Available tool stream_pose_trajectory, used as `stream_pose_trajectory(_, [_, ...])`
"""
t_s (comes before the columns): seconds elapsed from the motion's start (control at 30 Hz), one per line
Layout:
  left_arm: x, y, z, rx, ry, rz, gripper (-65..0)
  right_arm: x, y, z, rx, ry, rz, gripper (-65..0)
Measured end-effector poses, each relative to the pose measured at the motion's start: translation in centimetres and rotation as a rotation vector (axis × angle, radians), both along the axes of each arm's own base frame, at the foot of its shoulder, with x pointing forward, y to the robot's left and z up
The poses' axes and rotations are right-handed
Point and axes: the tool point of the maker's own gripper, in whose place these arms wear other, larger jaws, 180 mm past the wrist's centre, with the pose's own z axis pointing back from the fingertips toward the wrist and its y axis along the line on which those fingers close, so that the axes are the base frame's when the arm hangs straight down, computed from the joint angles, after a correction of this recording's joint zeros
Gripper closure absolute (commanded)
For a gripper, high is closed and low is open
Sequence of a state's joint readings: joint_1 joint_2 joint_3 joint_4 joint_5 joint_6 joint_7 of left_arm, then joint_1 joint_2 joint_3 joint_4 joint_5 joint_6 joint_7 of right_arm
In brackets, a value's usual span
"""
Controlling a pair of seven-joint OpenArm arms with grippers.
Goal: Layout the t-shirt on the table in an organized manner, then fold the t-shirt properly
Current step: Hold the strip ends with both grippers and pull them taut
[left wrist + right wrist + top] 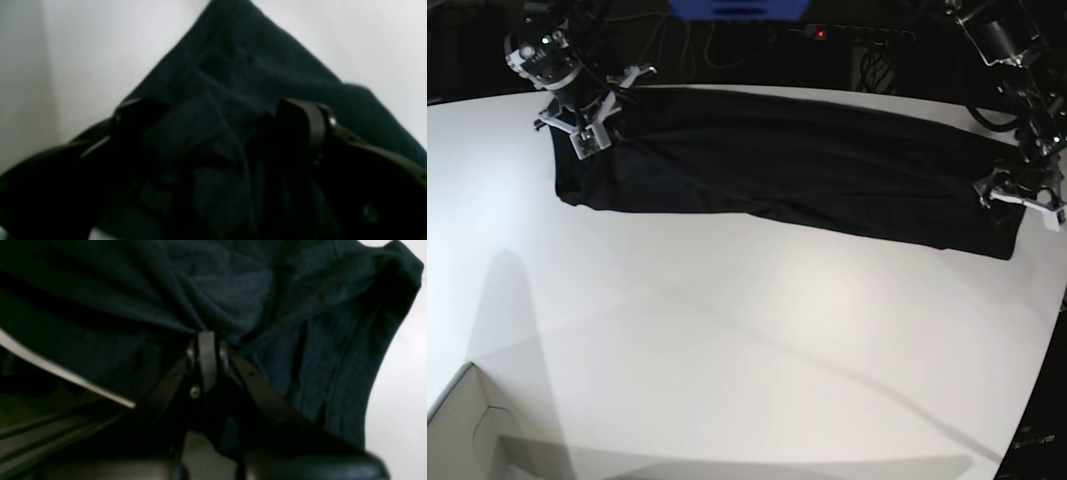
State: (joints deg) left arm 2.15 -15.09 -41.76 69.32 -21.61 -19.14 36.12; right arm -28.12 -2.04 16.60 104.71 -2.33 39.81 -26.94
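1. Left wrist view: I see my left gripper (213, 126) spread wide, its fingers (310, 123) straddling a corner of the black t-shirt (233, 66) without pinching it.
2. Right wrist view: my right gripper (206, 350) is clamped on bunched t-shirt (233, 300) fabric. No readable writing.
3. Base view: the t-shirt (787, 165) lies stretched long across the white counter (727, 350), from 10 to 2 o'clock.

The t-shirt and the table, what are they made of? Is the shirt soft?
The t-shirt looks like thin, soft knit cloth, probably cotton: it is matte black, with creases and draped folds where the right gripper pinches it. The table looks like a hard, smooth board with a matte white finish: flat, carrying soft shadows and no sharp reflections. What lies under the white surface cannot be told.
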Motion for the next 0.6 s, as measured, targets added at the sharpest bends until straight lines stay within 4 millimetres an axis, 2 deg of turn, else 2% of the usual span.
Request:
stream_pose_trajectory(0.23, [0.0,-0.2,-0.2,-0.003,-0.002,-0.001,-54.6,1.0,0.0,0.5,0.001,-0.026,0.000,0.0])
stream_pose_trajectory(0.3, [-0.4,-0.1,-0.3,0.003,-0.007,0.000,-52.0,1.0,0.0,0.4,0.000,-0.024,0.000,0.0])
stream_pose_trajectory(0.37, [-0.8,-0.1,-0.4,-0.001,-0.011,0.002,-44.6,0.9,0.0,0.4,-0.001,-0.020,0.000,0.0])
stream_pose_trajectory(0.53, [-1.4,0.6,-1.1,-0.011,-0.003,0.032,-16.8,1.1,0.0,0.5,-0.001,-0.025,0.001,0.0])
stream_pose_trajectory(0.6, [-1.4,0.6,-1.3,-0.030,-0.014,0.043,-8.1,1.1,0.0,0.5,-0.001,-0.024,0.000,0.0])
